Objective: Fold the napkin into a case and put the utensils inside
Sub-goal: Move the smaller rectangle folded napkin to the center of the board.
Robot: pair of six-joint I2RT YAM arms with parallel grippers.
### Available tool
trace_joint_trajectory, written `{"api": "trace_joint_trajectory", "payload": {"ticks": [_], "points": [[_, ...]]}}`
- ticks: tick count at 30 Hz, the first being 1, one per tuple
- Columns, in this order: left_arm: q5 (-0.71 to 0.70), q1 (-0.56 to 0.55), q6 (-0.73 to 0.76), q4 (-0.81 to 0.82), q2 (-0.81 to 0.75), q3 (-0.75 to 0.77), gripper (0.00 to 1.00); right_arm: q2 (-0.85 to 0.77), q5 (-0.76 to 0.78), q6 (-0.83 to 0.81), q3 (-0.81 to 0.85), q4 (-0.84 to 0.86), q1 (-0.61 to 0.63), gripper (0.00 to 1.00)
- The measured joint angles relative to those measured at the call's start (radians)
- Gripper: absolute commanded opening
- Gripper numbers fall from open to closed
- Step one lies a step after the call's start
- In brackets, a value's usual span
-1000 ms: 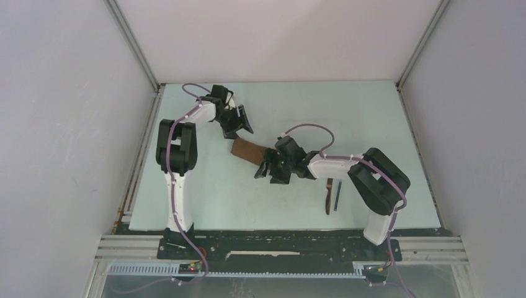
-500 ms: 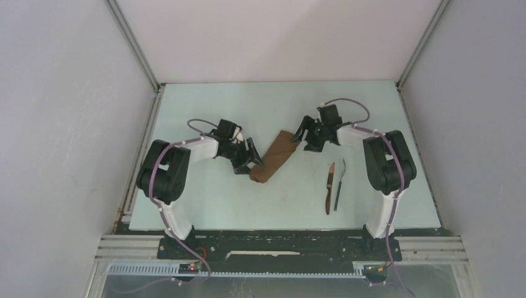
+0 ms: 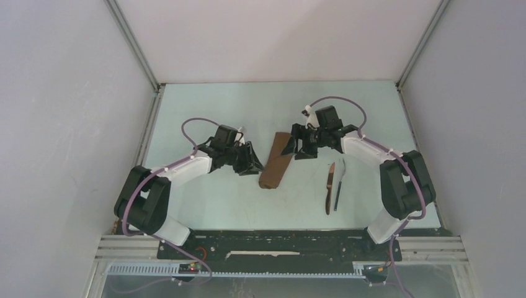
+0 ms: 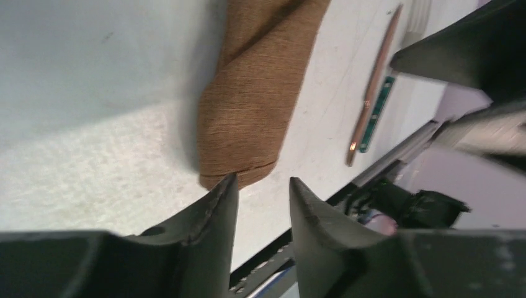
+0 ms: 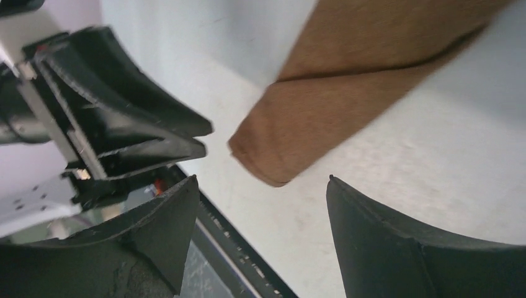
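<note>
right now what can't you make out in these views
napkin: top external too small to show whether its folds leave an open pocket; both wrist views cut it off at their edges.
utensils: fork blurred in left wrist.
right gripper: top external, its own body hides any contact with the napkin.

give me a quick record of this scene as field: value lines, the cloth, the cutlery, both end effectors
case: narrow folded brown cloth, flat on the table, tilted
knife: on the table right of the case, outside it
dark-handled fork: beside the knife, outside the case
left end effector: open, narrow gap, empty, at the case's near end
right end effector: wide open, empty, at the case's far end
</note>
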Motion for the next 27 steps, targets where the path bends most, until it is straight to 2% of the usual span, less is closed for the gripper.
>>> {"api": "trace_joint_trajectory", "payload": {"ticks": [4,8,12,16,19,21,24,27], "points": [[0.059,-0.009,0.002,0.071,0.0,-0.01,0.24,0.01,-0.119,0.093,-0.06,0.133,0.048,0.81],[0.113,-0.044,-0.017,0.177,0.041,-0.012,0.22,0.051,-0.169,0.186,-0.098,0.243,0.057,0.81],[0.127,-0.06,-0.026,0.262,0.111,-0.055,0.21,0.068,-0.145,0.216,-0.108,0.256,0.035,0.82],[0.119,-0.057,-0.026,0.29,0.182,-0.116,0.21,0.067,-0.041,0.196,-0.104,0.197,0.031,0.82],[0.137,-0.053,-0.026,0.326,0.203,-0.119,0.25,0.067,0.069,0.168,-0.085,0.098,0.052,0.83],[0.141,-0.055,-0.026,0.344,0.207,-0.12,0.34,0.067,0.147,0.153,-0.067,0.04,0.084,0.84],[0.149,-0.06,-0.034,0.355,0.193,-0.122,0.53,0.067,0.253,0.147,-0.035,-0.029,0.139,0.88],[0.144,-0.066,-0.045,0.348,0.124,-0.137,0.61,0.067,0.354,0.165,0.005,-0.088,0.198,0.91]]}}
